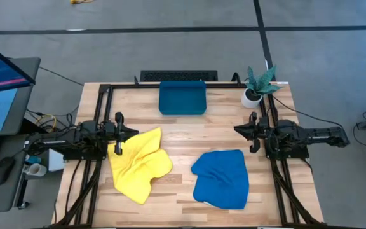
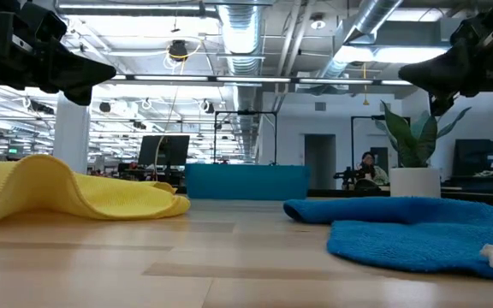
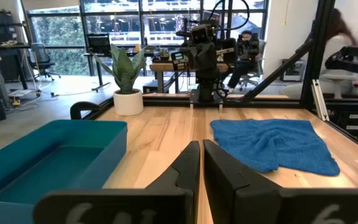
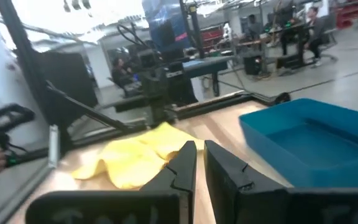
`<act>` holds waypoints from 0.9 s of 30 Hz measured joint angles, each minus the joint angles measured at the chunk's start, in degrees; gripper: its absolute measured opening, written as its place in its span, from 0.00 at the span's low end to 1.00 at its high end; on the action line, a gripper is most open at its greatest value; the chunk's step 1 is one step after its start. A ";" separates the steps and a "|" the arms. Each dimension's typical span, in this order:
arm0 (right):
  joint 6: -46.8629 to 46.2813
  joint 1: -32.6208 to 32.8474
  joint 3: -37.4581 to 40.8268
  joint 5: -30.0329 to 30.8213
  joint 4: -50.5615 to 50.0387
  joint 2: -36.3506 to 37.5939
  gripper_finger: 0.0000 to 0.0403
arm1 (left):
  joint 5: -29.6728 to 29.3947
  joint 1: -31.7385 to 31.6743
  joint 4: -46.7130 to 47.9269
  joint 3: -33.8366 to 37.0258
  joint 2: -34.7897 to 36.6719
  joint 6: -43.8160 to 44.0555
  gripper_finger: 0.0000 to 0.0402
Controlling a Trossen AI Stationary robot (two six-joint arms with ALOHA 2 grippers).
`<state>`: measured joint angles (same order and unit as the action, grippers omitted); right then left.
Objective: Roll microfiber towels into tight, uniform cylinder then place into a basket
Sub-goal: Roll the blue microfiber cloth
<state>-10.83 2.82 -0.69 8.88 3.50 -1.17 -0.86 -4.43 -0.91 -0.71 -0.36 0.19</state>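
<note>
Overhead, my left gripper [image 1: 118,150], fingers clenched empty, hangs above yellow towel [image 1: 138,165]; right gripper [image 1: 254,147] slightly open beside blue towel [image 1: 221,179]

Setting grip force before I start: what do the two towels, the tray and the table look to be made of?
Yellow towel and blue towel: soft, matte, fuzzy cloth, probably microfiber; both lie crumpled in folds. Tray: smooth teal, likely rigid plastic, with even walls and a slight sheen. Table: light wood planks, visible grain and seams, smooth finish.
</note>
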 joint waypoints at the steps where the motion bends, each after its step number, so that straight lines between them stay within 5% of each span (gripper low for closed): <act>1: -0.08 0.58 0.00 0.00 0.79 0.00 0.13 | 0.00 -0.02 0.00 0.00 0.00 0.00 0.02; 14: 0.30 9.56 0.02 0.26 12.19 -2.30 0.13 | 0.02 -0.02 -0.02 0.00 0.00 0.00 0.02; 27: 13.33 17.70 -6.64 10.65 22.94 -17.67 0.13 | 0.02 -0.02 -0.02 -0.02 0.00 0.00 0.02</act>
<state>2.50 20.52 -7.33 19.54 26.44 -18.84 -0.84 -4.45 -0.93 -0.73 -0.36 0.19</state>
